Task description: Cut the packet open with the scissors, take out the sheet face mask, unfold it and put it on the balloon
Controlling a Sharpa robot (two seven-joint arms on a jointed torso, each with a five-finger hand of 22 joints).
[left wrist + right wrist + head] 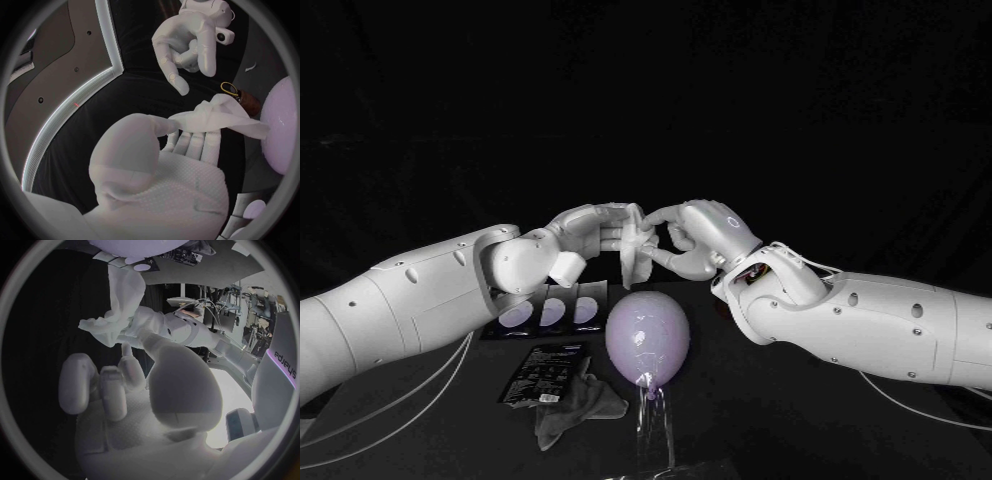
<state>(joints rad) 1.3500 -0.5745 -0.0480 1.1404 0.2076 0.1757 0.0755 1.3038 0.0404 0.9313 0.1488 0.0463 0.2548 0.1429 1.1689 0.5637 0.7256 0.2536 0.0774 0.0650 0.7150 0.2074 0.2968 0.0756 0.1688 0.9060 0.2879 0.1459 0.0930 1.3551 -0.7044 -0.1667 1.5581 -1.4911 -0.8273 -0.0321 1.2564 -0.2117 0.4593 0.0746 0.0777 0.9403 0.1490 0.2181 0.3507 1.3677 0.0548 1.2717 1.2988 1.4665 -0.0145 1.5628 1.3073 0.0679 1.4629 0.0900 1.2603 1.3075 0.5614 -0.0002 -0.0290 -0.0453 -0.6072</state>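
My left hand (596, 235) is raised above the table and pinches the crumpled white sheet mask (635, 248) between thumb and fingers; the left wrist view shows the mask (219, 117) bunched at the fingertips. My right hand (697, 235) hovers just beside it, fingers loosely bent and apart, a small gap from the mask (115, 310). Below both hands the pale purple balloon (648, 340) stands on the table. The black packet (548, 372) lies flat to the balloon's left.
A crumpled grey cloth (581, 408) lies beside the packet. Behind it sits a row of three dark packets (553, 310) with pale ovals on them. A clear stand (653, 430) reaches from the balloon towards the table's front edge.
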